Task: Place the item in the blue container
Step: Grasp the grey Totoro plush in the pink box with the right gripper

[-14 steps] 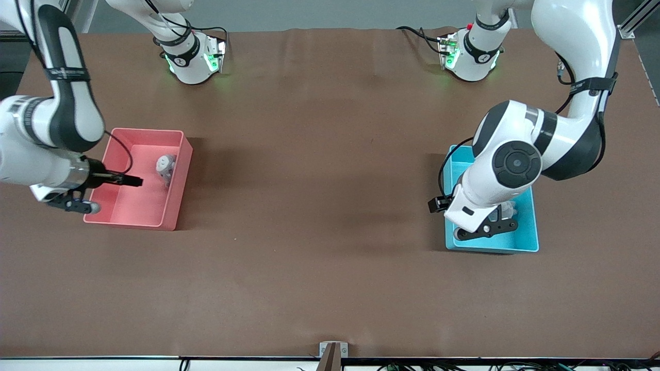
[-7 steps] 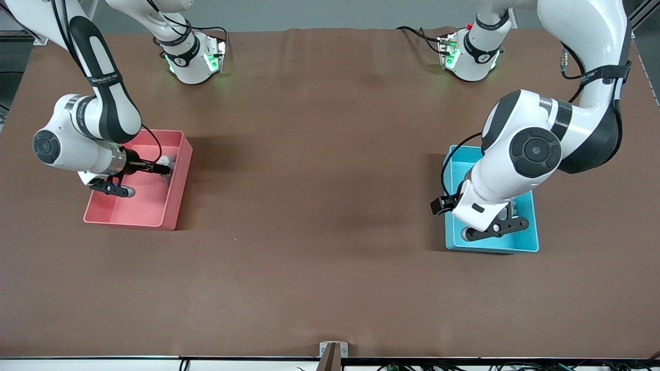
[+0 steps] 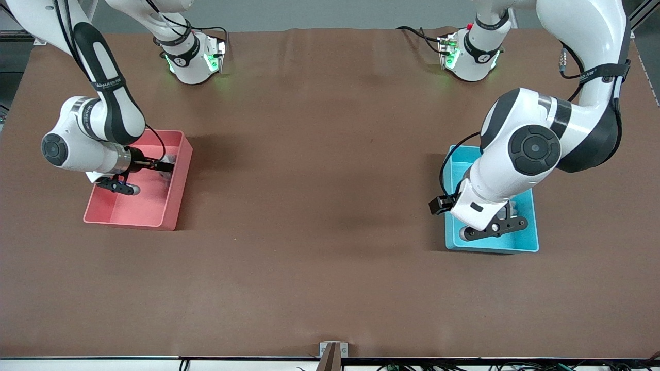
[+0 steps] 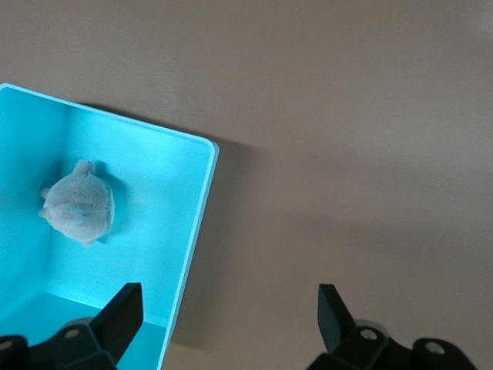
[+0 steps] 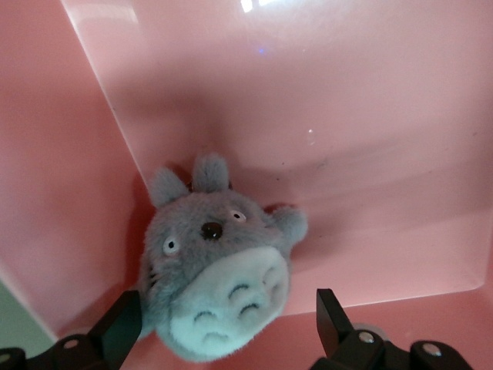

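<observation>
The blue container [image 3: 526, 243] stands at the left arm's end of the table. In the left wrist view a small grey plush toy [image 4: 77, 212] lies inside it. My left gripper [image 3: 508, 214] hangs open over the container, its fingers straddling one wall [image 4: 192, 231] with nothing between them [image 4: 227, 320]. A second plush, a grey toy with a white belly [image 5: 216, 285], lies in a corner of the pink bin [image 3: 178, 191]. My right gripper [image 3: 164, 167] is down inside that bin, open [image 5: 223, 324], with one finger on either side of the toy. The front view hides most of both toys under the hands.
The pink bin [image 5: 370, 116] stands at the right arm's end of the table. Brown table surface [image 3: 319, 180] stretches between the two bins. A small metal bracket [image 3: 333, 350] sits at the table edge nearest the front camera.
My right gripper has swung from the pink bin's outer edge over to the plush and come down around it. My left hand has shifted slightly above the blue container.
</observation>
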`<action>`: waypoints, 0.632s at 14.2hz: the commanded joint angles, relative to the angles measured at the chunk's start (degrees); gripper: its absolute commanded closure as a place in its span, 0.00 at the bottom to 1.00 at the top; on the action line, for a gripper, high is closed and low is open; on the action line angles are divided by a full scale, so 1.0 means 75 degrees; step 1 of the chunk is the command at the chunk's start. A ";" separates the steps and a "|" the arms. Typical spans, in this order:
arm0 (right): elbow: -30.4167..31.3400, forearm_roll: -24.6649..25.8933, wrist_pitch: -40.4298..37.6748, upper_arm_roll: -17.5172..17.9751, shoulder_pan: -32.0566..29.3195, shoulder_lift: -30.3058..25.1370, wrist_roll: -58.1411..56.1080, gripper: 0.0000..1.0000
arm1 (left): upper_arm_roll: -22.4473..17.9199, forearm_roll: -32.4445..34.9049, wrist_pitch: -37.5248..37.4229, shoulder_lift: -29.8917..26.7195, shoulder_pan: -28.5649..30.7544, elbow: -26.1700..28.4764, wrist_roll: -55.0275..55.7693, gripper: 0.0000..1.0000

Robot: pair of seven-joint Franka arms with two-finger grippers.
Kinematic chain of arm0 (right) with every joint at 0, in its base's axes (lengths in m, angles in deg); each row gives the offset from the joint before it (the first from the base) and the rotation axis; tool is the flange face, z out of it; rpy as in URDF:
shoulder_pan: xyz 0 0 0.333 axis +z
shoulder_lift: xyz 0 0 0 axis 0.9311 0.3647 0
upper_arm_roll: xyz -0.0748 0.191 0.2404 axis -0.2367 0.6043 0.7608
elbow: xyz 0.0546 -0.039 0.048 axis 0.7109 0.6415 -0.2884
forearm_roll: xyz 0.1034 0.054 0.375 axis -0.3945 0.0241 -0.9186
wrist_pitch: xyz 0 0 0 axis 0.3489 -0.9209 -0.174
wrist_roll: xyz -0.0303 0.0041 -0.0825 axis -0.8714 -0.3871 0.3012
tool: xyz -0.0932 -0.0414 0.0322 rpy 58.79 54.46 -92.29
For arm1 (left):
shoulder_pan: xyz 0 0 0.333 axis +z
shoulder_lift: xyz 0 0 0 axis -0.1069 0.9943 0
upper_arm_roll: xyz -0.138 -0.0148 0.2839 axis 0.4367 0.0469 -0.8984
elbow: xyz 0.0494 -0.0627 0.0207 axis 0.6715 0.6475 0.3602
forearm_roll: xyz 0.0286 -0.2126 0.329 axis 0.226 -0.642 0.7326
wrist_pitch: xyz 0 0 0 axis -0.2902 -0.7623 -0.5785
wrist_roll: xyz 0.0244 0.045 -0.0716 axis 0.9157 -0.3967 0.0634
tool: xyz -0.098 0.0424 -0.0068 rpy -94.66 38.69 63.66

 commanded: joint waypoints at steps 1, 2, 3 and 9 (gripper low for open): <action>0.0062 -0.0281 0.0077 0.0025 -0.0099 0.0144 0.0022 0.01 | 0.0014 -0.0070 -0.0036 -0.0018 0.0078 -0.0023 -0.0061 0.00; 0.0062 -0.0281 0.0077 0.0025 -0.0099 0.0190 0.0010 0.06 | 0.0014 -0.0070 -0.0036 -0.0018 0.0090 -0.0023 -0.0061 0.00; 0.0050 -0.0281 0.0065 0.0025 -0.0111 0.0214 -0.0048 0.14 | 0.0014 -0.0070 -0.0036 -0.0018 0.0090 -0.0023 -0.0061 0.00; -0.0370 -0.0281 -0.0543 0.0001 -0.0228 0.0203 -0.0095 0.97 | 0.0002 -0.0082 -0.0060 -0.0077 0.0126 -0.0023 -0.0142 0.00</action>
